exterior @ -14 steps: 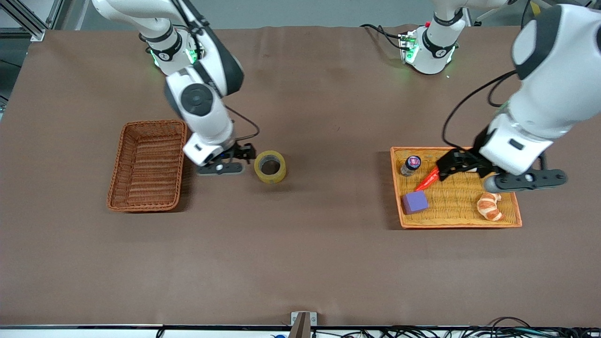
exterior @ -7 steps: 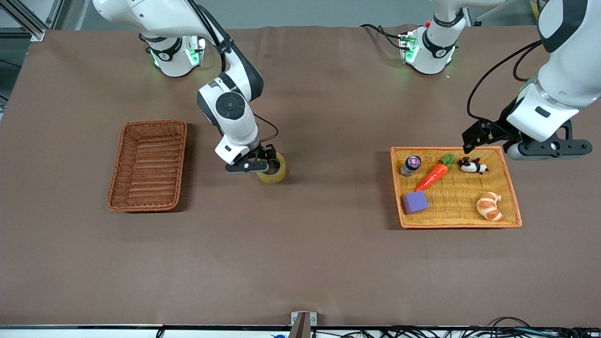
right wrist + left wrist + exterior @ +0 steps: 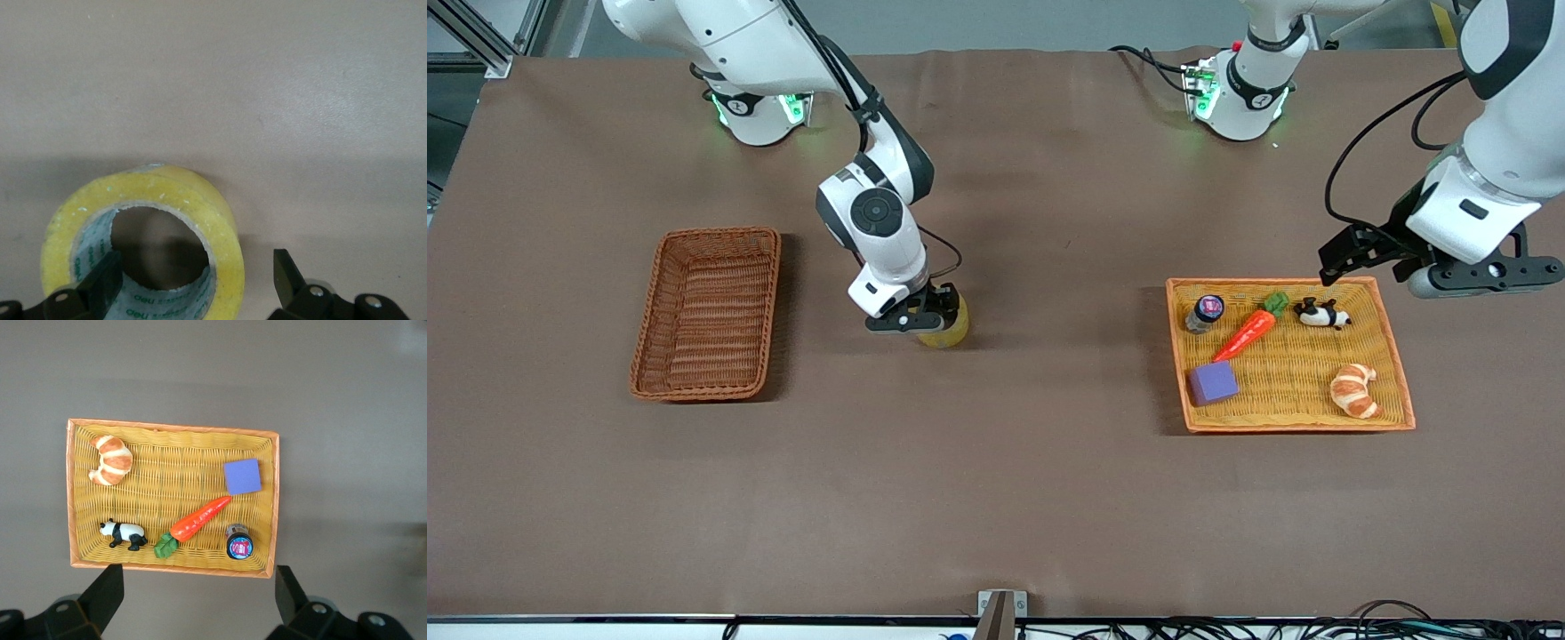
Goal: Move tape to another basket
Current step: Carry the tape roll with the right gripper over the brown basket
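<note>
The tape (image 3: pixel 950 335), a yellowish roll with a grey core, lies flat on the brown table between the two baskets, closer to the reddish-brown wicker basket (image 3: pixel 707 311). My right gripper (image 3: pixel 925 315) is low over it and open. In the right wrist view the tape (image 3: pixel 227 227) has one wall between the fingers of the right gripper (image 3: pixel 195 270), one finger in the hole and one outside. My left gripper (image 3: pixel 1352 253) hangs open and holds nothing over the edge of the orange-yellow tray (image 3: pixel 1289 420) on the arm bases' side.
The tray (image 3: pixel 70 493) holds a purple cube (image 3: pixel 1213 383), a carrot (image 3: pixel 1249 331), a toy panda (image 3: pixel 1320 313), a croissant (image 3: pixel 1354 389) and a small bottle (image 3: pixel 1205 312). The wicker basket has nothing in it.
My right gripper moved from beside the wicker basket to the tape and came down around its wall. My left gripper drew back level over the tray and past its edge.
</note>
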Controlling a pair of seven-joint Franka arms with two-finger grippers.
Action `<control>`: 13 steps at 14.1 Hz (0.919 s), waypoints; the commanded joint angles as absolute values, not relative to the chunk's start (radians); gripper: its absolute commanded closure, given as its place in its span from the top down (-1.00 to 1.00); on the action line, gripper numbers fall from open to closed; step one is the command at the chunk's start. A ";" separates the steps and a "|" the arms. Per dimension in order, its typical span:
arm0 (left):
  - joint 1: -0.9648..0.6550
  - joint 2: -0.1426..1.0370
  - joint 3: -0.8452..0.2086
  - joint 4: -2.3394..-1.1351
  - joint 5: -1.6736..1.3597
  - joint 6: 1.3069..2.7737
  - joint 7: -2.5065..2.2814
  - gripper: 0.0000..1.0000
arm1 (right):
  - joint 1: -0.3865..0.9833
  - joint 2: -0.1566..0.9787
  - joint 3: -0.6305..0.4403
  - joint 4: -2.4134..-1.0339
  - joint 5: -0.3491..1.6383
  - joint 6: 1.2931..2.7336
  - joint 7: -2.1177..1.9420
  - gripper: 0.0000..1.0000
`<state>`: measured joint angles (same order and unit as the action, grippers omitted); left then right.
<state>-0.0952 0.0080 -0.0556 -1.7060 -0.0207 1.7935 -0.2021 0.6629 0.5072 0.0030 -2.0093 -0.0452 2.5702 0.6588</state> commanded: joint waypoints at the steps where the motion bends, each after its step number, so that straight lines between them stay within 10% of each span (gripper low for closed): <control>1: -0.083 0.008 -0.058 -1.715 -0.023 1.807 -0.202 1.00 | 0.673 0.512 -0.011 -2.016 -0.084 2.580 0.686 1.00; 7: -0.069 0.005 -0.063 -1.703 0.044 1.796 -0.180 1.00 | 0.684 0.531 -0.021 -2.010 -0.086 2.582 0.709 0.51; 13: -0.080 -0.008 -0.078 -1.700 0.037 1.778 -0.147 1.00 | 0.701 0.551 -0.023 -1.996 -0.087 2.582 0.796 -0.93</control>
<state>-0.0800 0.0060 -0.0750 -1.7037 0.0223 1.7930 -0.1718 0.6809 0.5342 -0.0094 -2.0088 -0.0663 2.5764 0.7298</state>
